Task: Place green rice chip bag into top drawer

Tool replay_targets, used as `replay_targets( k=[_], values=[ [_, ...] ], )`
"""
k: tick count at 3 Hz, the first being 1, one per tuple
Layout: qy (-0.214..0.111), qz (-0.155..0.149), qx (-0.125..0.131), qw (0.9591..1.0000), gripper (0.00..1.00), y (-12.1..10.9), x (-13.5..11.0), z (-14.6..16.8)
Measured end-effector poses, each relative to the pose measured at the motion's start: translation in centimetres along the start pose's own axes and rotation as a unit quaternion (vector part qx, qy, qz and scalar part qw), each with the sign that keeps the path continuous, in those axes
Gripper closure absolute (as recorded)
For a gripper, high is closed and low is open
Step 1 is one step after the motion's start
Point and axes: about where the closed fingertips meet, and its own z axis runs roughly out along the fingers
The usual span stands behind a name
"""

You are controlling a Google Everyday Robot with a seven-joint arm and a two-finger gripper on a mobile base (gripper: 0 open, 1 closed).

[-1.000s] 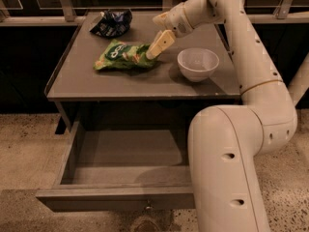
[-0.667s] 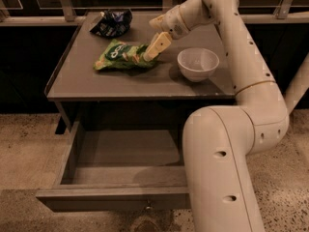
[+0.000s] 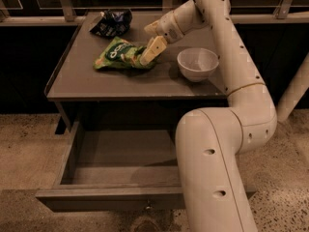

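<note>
Bag flat on the table, left of centre, above and outside the drawer. Bright green, glossy, crumpled, with white lettering toward its left end and pale chip pictures toward the right. Long axis roughly left to right, slightly tilted.

Pincer down at the bag's right end, pale beige, slanting from upper right to lower left, lower end touching or just over the bag's edge. Open, not clenched on the bag. Wrist up and to the right of it, joined to the arm, thick and cream, bending down the right side and filling the lower right foreground.

White bowl upright on the table, just right of the pincer, apart from the bag. Dark snack bag at the table's far edge, behind the green one, not touching it.

Drawer pulled out toward the camera beneath the table, grey inside and out, its bottom in view on the left, its right part hidden behind the arm. Front panel nearest the camera, small round knob at its lower edge near the middle. Speckled floor around the table, dark wall and rail behind.
</note>
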Motion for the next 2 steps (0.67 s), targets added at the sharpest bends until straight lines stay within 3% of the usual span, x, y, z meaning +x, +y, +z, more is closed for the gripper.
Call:
replay_targets(
  k=[1,2],
  values=[
    [-0.007,0.009,-0.011,0.9999,0.0,0.08,0.69,1.06],
    [-0.007,0.009,-0.011,0.9999,0.19,0.07,0.7,1.1]
  ],
)
